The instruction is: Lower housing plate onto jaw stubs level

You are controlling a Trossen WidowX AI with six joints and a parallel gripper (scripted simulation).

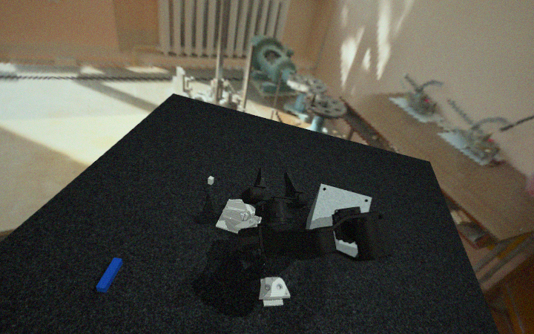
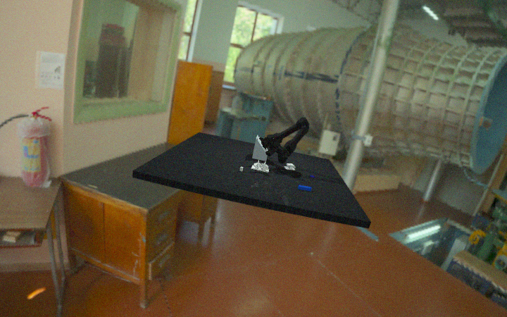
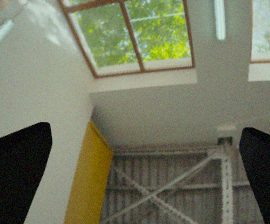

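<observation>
My gripper (image 1: 273, 172) (image 3: 147, 136) is open and empty. The wrist view shows its fingers wide apart, with only wall and windows beyond. A large pale plate (image 1: 339, 202) (image 2: 258, 151) with holes near its corners stands steeply tilted; the arm partly hides it. A jagged white piece (image 1: 236, 214) (image 2: 260, 168) lies left of the arm in the top view. A smaller white piece (image 1: 274, 288) (image 2: 289, 166) with two round marks and a toothed edge lies nearer that camera. Which part is the housing plate, and whether the jaws sit on pins, I cannot tell.
A blue bar (image 1: 109, 274) (image 2: 305, 187) and a small white cube (image 1: 211, 179) (image 2: 241, 168) lie on the black table (image 1: 156, 165) (image 2: 208, 173). A small blue thing (image 2: 311, 176) lies behind the bar. The dark arm (image 1: 297, 241) (image 2: 286, 132) reaches over the table beside the large plate.
</observation>
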